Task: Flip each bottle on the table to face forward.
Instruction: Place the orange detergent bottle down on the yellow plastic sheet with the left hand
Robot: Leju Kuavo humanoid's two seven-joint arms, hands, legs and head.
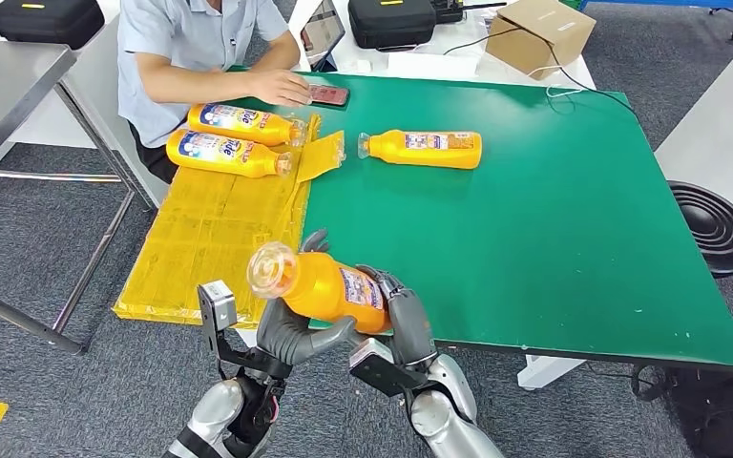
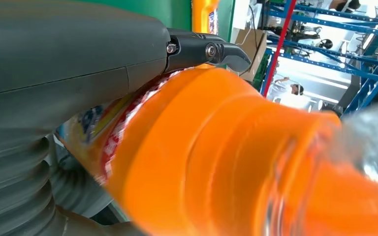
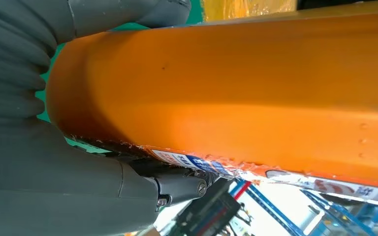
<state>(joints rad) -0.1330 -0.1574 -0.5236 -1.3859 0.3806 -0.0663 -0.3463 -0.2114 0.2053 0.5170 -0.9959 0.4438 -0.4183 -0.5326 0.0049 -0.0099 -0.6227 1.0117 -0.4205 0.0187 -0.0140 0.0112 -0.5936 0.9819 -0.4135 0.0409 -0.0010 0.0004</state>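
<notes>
— Orange plastic, near the surface's front edge: where exactly is that held bottle [image 1: 320, 286]?
— At about seven o'clock of the green surface [image 1: 554, 219], lifted off it, tilted, its clear cap toward the camera. Both hands hold it. The left hand [image 1: 291, 329] grips under the neck end; the right hand [image 1: 403, 320] wraps the base end. In the left wrist view the bottle [image 2: 236, 157] fills the space under a dark fingertip [image 2: 226, 51], and in the right wrist view its orange body [image 3: 236, 93] lies across the palm.
— And the other bottles?
— One lone bottle [image 1: 425, 148] lies on its side on the green at roughly twelve o'clock, cap pointing to nine. Two more lie side by side on the yellow mat [image 1: 210, 229] at ten o'clock: the far bottle [image 1: 243, 122] and the near bottle [image 1: 227, 153], labels showing, caps pointing to three.
— Anyone nearby?
— A person [image 1: 191, 48] sits at eleven o'clock, one hand resting on a phone [image 1: 328, 93].
</notes>
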